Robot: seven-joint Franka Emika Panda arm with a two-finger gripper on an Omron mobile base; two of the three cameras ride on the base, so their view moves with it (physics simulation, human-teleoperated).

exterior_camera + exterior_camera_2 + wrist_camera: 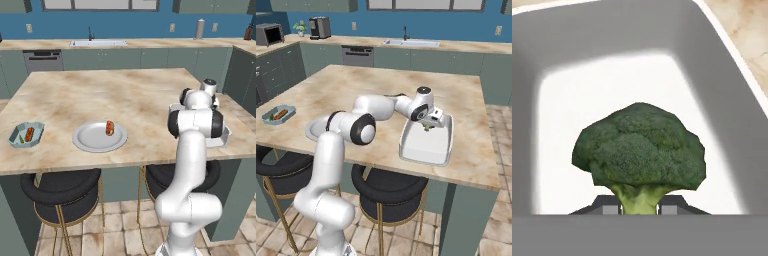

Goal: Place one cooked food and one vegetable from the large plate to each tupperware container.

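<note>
We see the broccoli [640, 150] gripped by its pale stalk between the gripper [640, 207] fingers, which are closed against it, head pointing sideways over the white tupperware container [426, 145]. In the right base view the gripper [431, 122] hangs over the far end of that tub, and we cannot tell whether the broccoli touches the floor of it. The large plate [90, 139] sits near the front edge of the worktop [100, 95], carrying one hot dog [109, 127] at its far right side. The small teal container [26, 135] lies at the left end, well apart from the plate, with a hot dog [29, 133] and something green inside. The worktop is a beige marbled island; two black stools [60, 187] stand under its front edge. Behind it, a counter with a sink [97, 43] runs along a blue wall.
</note>
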